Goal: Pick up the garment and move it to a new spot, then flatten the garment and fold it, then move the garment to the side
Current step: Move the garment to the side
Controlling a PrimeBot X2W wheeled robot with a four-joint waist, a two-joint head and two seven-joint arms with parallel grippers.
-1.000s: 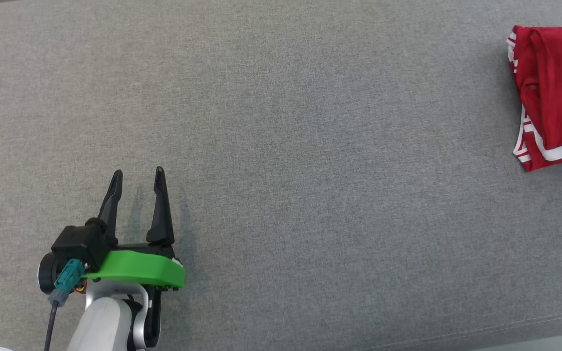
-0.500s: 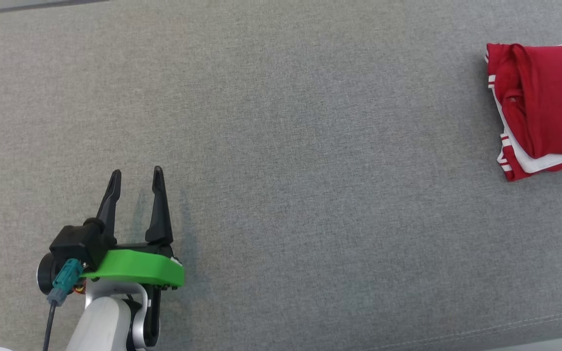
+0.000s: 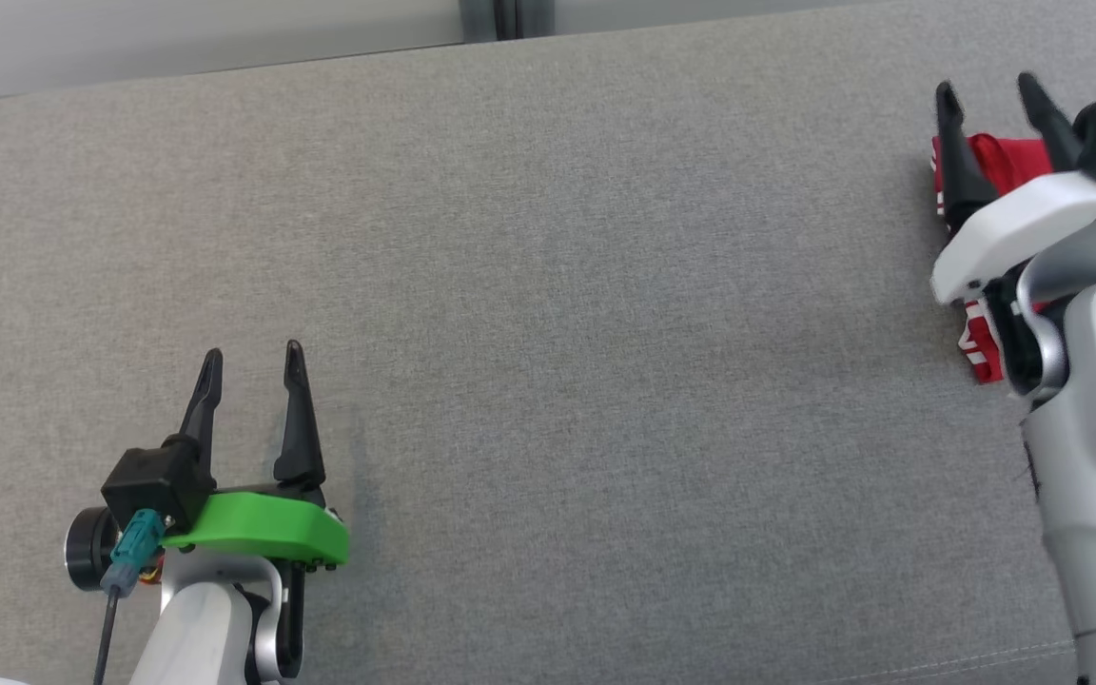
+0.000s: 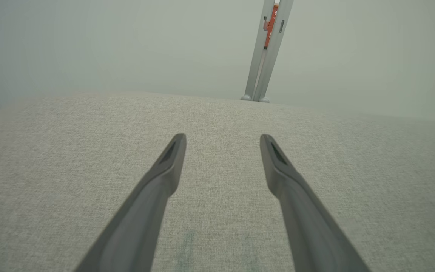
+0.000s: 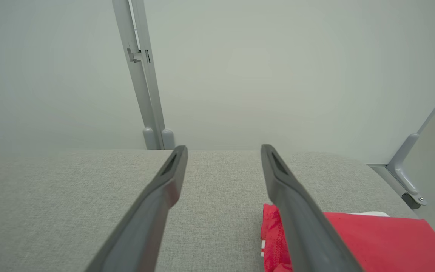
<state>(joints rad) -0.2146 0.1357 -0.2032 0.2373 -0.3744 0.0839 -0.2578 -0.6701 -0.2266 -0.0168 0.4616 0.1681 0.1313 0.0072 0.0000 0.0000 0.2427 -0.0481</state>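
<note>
You had the red garment [image 3: 1009, 152] lying folded at the far right of the grey table [image 3: 605, 285], close to its right edge. In the head view most of it was hidden under your right arm. Your right end effector [image 3: 986, 86] had its jaws spread wide with nothing between them. In the right wrist view one finger crossed the garment's left edge, while the gap looked onto bare table. I could not tell whether that finger touched the cloth. The risk, as I judged it, was a snag: a sideways sweep at that height could have caught the top layer and pulled the fold open, or nudged the bundle off the edge. Your left end effector [image 3: 253, 350] was also open and empty, well apart over bare table, and posed no threat.
</note>
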